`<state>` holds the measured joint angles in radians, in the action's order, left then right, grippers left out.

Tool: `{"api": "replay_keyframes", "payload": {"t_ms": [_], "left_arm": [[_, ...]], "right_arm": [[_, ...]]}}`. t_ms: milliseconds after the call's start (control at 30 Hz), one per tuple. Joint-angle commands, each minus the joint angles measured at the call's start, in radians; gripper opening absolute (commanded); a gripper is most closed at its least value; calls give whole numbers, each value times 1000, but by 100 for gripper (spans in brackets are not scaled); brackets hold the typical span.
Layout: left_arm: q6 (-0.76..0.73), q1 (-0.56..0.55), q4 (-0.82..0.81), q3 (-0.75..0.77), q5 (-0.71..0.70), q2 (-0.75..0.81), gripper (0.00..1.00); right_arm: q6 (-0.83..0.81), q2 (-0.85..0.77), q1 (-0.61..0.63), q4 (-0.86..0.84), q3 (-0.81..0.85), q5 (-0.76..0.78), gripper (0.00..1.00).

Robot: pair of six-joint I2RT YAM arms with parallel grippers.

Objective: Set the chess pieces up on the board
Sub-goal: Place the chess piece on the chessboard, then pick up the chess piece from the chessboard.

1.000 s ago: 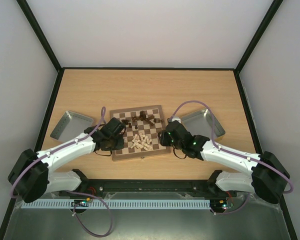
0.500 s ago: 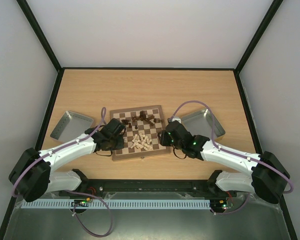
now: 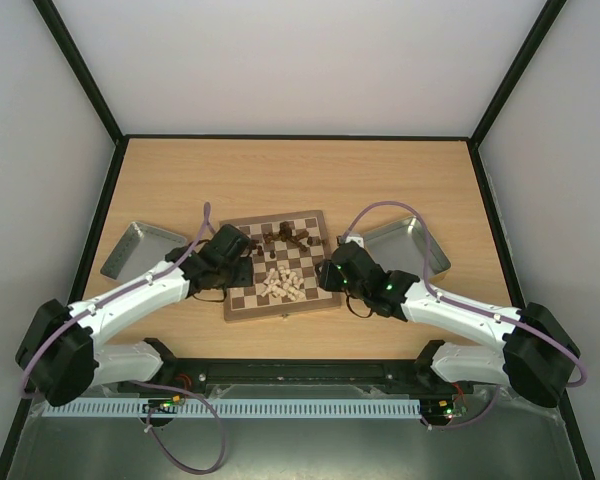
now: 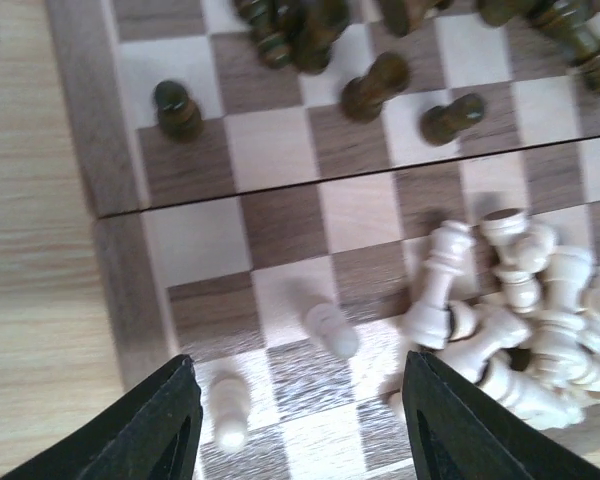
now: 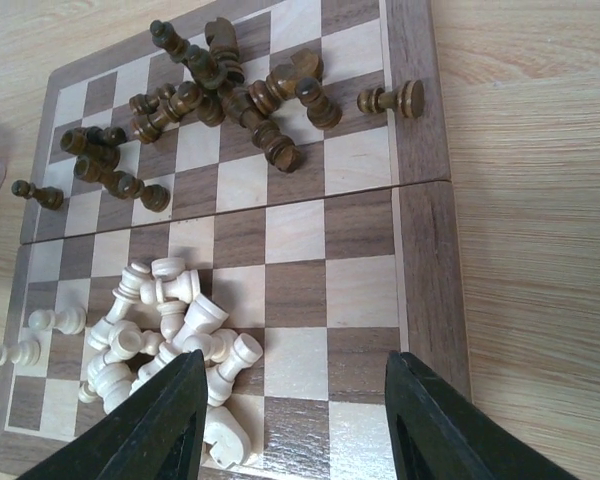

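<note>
Hovering over board (image 5: 360, 290), left tool (image 4: 298, 385) and right tool (image 5: 295, 375) both parted, empty, pale pieces (image 5: 195, 312) heaped

The board (image 5: 425, 235) lies on the table (image 5: 530, 150), its fold line running side to side. On its far half the dark pieces (image 5: 230, 95) lie jumbled, most of them toppled. A lone dark piece (image 5: 392, 98) lies on the board's right border, and a second stray (image 5: 35, 192) lies at its left edge. On the near half, around the middle, the cream pieces (image 5: 170, 335) form a heap, with two stragglers (image 5: 55, 320) just left of it. The right gripper (image 5: 295, 365) hangs over the board's right edge, jaws apart with nothing between them.
</note>
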<state>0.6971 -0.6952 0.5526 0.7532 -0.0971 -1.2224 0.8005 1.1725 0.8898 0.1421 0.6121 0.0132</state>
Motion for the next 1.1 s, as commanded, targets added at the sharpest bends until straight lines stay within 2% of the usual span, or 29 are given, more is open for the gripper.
{"api": "replay_keyframes", "payload": {"t_ms": [0,100,200,333,467,833,933,1067], "left_arm": [[-48,5,-50,34,52,-10,58],[-50,5,-60,53,67,-60,52],[-51,5,-54,66,74,-103,38],[-51,5,-59,59,61,-122,27],[-58,5,-58,60,53,-145,24],[-66,5,-73,63,54,-196,26],[-74,5,-75,71,59,-205,21],[-82,2,-39,91,57,-211,7]], "right_arm": [[31,-3,4,-39,-3,67,48],[47,-8,3,-36,0,94,48],[59,-15,4,-33,-2,111,48],[65,-14,4,-37,-2,111,47],[67,-7,3,-39,3,107,47],[72,-10,3,-34,-2,110,46],[74,-13,3,-32,-4,110,45],[76,-21,3,-29,-8,114,44]]}}
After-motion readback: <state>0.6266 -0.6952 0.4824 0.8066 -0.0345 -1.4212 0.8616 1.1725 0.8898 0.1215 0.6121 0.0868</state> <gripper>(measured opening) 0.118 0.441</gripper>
